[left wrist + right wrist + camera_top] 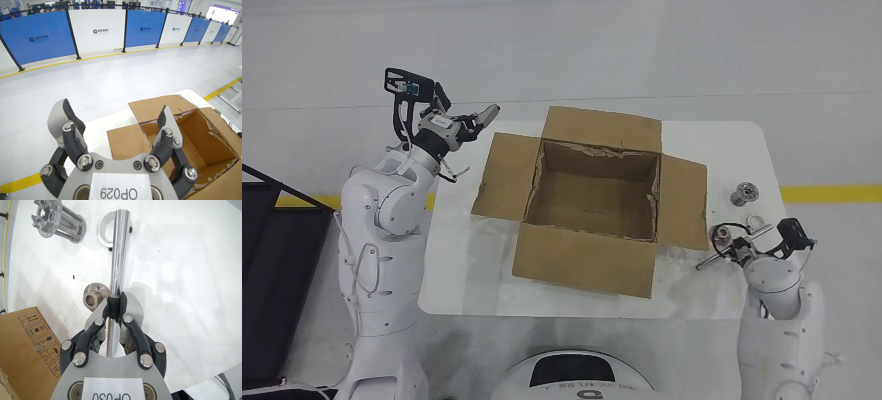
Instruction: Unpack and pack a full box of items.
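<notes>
Holding a polished steel rod (119, 256) in my right jaws, I have them closed narrow on it. The black pads (113, 308) press on both sides, and a stretch of rod runs back between them. The rod sits over the desk (179, 275), just beside the right flap of the cardboard box (582, 262), and its far end crosses a metal ring (101, 237). I cannot tell whether the two touch.

I judge the rod stiff, heavy for its thickness and slick, so it could slide or swing in the pads. A hold near its middle would balance it best. A short flanged sleeve (92, 296) and a ribbed hub (56, 222) lie on the desk close by, and both look hard and solid.

The box stands open in the middle of the desk with nothing visible inside, and its torn edges look soft. My left jaws hang wide apart, holding nothing, near the box's far left corner.
</notes>
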Robot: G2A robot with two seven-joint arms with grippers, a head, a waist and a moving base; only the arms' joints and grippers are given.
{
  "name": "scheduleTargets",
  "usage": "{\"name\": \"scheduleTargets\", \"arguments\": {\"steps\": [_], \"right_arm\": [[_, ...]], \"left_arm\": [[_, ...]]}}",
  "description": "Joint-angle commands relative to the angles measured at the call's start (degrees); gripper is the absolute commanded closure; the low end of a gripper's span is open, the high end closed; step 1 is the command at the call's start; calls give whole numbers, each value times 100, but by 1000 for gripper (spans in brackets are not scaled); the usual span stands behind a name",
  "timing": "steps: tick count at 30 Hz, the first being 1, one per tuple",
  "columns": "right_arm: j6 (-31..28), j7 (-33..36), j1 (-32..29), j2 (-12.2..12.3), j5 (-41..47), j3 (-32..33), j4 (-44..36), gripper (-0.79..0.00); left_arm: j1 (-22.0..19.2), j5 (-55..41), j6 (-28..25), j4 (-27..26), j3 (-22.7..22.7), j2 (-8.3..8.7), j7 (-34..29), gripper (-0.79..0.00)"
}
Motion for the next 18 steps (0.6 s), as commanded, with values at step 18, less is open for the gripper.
{"name": "scheduleTargets", "arguments": {"steps": [18], "right_arm": [[122, 127, 155, 114, 124, -69, 323, -83]], "left_arm": [[-1, -5, 0, 0, -4, 0, 0, -785]]}}
